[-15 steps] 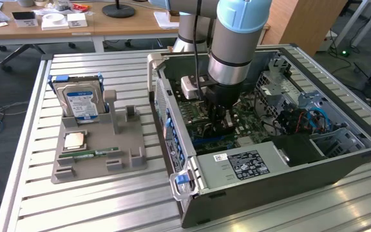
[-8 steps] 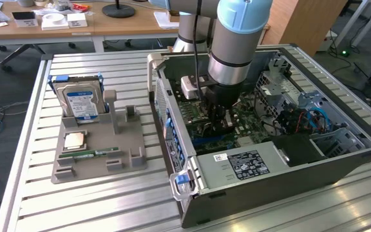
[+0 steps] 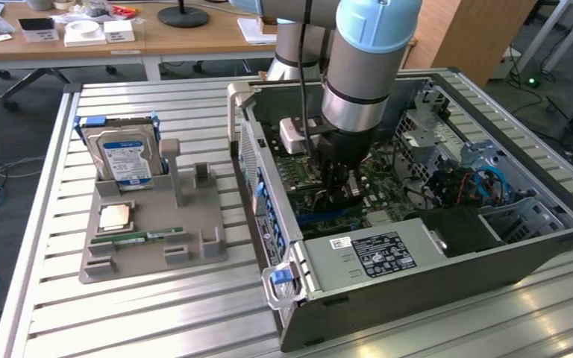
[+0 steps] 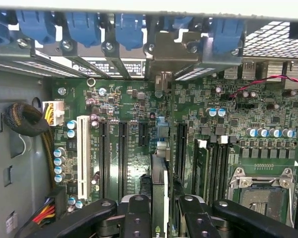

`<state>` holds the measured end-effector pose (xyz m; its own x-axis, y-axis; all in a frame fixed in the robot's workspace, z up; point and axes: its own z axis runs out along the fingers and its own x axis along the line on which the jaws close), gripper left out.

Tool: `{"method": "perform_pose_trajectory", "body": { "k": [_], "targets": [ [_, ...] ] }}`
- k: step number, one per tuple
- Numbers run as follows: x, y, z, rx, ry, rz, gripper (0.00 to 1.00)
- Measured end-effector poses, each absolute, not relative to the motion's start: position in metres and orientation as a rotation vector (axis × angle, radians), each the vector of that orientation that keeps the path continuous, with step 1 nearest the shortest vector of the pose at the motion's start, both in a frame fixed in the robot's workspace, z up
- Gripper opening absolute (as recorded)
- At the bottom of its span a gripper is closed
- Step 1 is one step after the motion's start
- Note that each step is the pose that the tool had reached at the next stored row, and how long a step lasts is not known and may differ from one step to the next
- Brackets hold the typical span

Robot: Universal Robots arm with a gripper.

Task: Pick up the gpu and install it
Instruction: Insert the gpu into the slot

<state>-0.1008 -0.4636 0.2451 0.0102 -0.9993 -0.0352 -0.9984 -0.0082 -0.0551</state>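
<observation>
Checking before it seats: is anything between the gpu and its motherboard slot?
Nothing visible does. The gripper holds the gpu edge-on over the motherboard, with empty slots on either side.

On the table, the computer case lies open toward the edge at the exterior view's right. The holder sits beside it, toward the opposite edge. In the holder, the hard drive stands upright nearest the table's far edge, with the CPU and the RAM stick in front of it. Inside the case, the gpu stands on edge between the fingers of the gripper, over the motherboard.
</observation>
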Motion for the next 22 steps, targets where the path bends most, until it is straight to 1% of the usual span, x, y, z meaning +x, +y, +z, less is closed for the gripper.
{"method": "perform_pose_trajectory", "body": {
  "k": [22],
  "targets": [
    [-0.1011, -0.4644, 0.2452, -2.187, 2.167, -0.023, 0.26]
  ]
}}
